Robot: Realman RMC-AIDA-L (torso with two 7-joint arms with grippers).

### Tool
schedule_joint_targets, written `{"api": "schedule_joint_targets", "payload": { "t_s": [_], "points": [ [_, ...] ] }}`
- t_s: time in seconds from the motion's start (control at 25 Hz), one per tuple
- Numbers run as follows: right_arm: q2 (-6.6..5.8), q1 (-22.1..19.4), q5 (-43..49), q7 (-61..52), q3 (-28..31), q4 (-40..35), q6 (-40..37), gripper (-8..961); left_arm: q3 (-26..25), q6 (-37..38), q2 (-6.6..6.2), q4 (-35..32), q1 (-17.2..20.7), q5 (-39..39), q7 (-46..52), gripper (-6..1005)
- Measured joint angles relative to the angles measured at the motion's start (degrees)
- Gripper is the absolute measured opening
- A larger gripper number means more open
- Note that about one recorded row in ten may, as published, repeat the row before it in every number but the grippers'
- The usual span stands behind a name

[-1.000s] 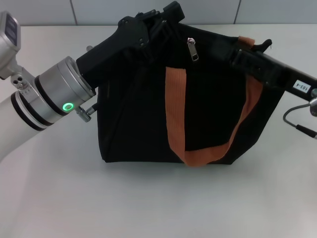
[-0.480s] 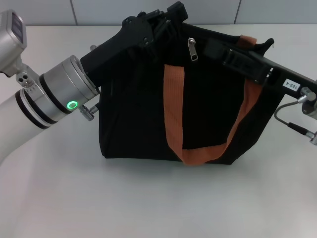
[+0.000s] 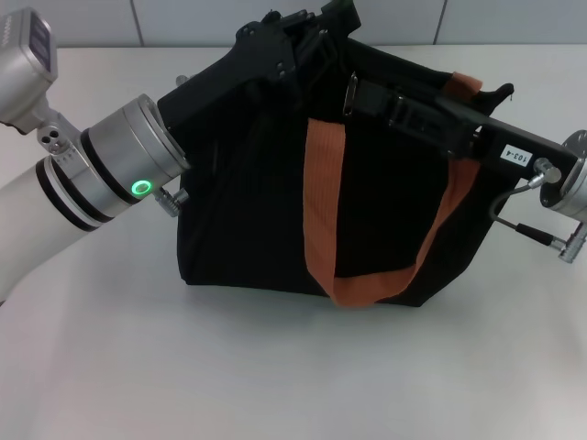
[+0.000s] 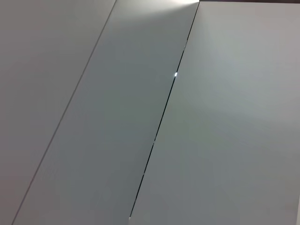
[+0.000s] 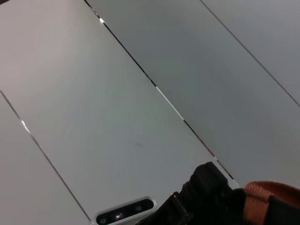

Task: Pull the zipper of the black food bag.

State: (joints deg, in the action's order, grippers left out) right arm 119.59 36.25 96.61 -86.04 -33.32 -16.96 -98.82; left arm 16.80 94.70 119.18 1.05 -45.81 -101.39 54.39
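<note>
White table (image 3: 275,385) carries the bag (image 3: 266,220); we read our left gripper (image 3: 307,32) as bracing its top corner while our right gripper (image 3: 367,92) nears the zipper (image 3: 350,93) on the top edge, finger states indiscernible.

Food bag (image 3: 266,220) stands on table (image 3: 275,385); zipper (image 3: 350,93) at bag's top edge; left gripper (image 3: 316,32) at bag's top left corner; right gripper (image 3: 376,92) just right of zipper.
</note>
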Motion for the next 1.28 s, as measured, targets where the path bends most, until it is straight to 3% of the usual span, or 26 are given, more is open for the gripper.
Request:
{"api": "schedule_joint_targets", "payload": {
  "t_s": [0.56, 0.84, 1.28],
  "points": [
    [-0.29, -0.49, 0.35, -2.01, -0.22, -0.41, -0.08, 333, -0.56, -0.15, 0.09, 0.01, -0.54, 0.06, -0.08, 18],
    [-0.29, -3.46, -0.07, -2.03, 0.16, -4.91, -7.03, 332, -0.66, 0.17, 0.08, 0.43, 0.06, 0.15, -0.08, 18],
    [-0.57, -4.68, 1.29, -11.23, -0.87, -16.58, -6.68, 332, -1.75, 1.31, 0.08, 3.58, 9.13, 0.25, -6.86, 17]
  ]
}}
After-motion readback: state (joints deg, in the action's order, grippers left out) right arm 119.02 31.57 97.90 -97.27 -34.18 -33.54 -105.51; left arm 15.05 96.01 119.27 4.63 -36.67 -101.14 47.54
